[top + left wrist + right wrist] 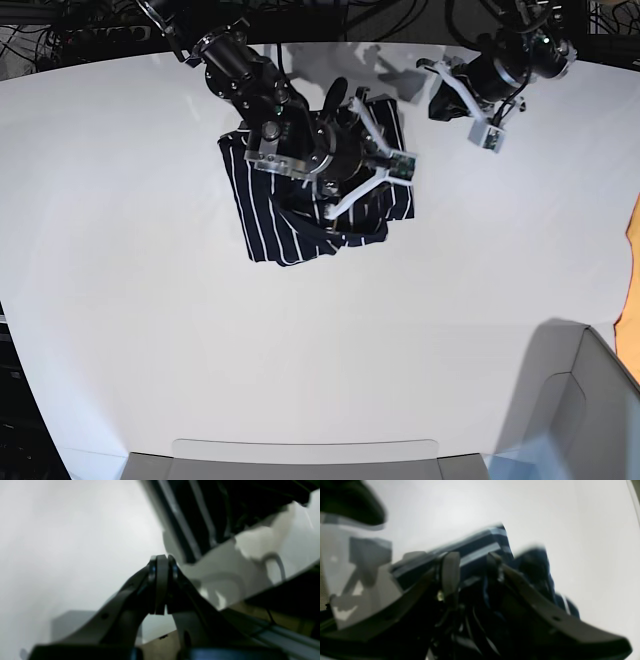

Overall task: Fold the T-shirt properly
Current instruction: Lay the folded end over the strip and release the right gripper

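The T-shirt (275, 225) lies rumpled at upper centre, soft, light; I should pinch its lower-left edge. Right gripper (472, 557): fingers parted above fabric, grip unconfirmed. Left gripper (162, 557): closed, empty.

The T-shirt (268, 210) is showing dark navy, nearly black, broken by thin white stripes running at even spacing. Beneath it, the table (150, 290) is gleaming a plain pale white. At the edge of the base view, a cloth (634, 235) is glowing solid orange, carrying no visible pattern.
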